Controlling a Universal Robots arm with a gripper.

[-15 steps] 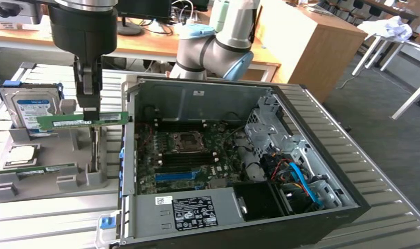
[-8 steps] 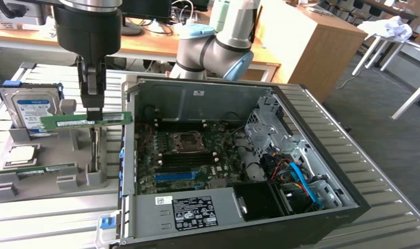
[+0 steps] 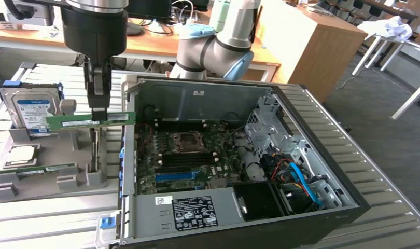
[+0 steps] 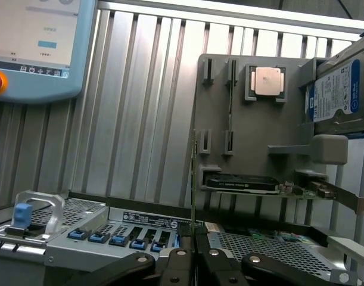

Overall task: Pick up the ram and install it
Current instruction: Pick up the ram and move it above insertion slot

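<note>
Ram (image 3: 73, 122) hangs level above the grey holder (image 3: 37, 187), clear of its slots, with the claw (image 3: 98, 111) clamped together on its upper edge. We see this toward the exterior view's left.

Starting from that side, a hard drive (image 3: 30, 110) with a blue and white label stands upright in the holder. Below it a square silver processor (image 3: 23, 154) lies flat, and nearer the holder's front edge lies a second green stick (image 3: 40, 169). The holder rests on the ribbed metal tabletop (image 3: 51, 220).

Just beside the held ram's far end rises the wall of the open computer case (image 3: 196, 96). The motherboard (image 3: 189, 155) lies exposed inside it.

From the wrist we see the ram (image 4: 194, 179) edge-on, a thin line rising from between the claw (image 4: 194, 257) tips. The holder (image 4: 259, 137), processor (image 4: 266, 81) and hard drive (image 4: 342, 89) lie beyond.
</note>
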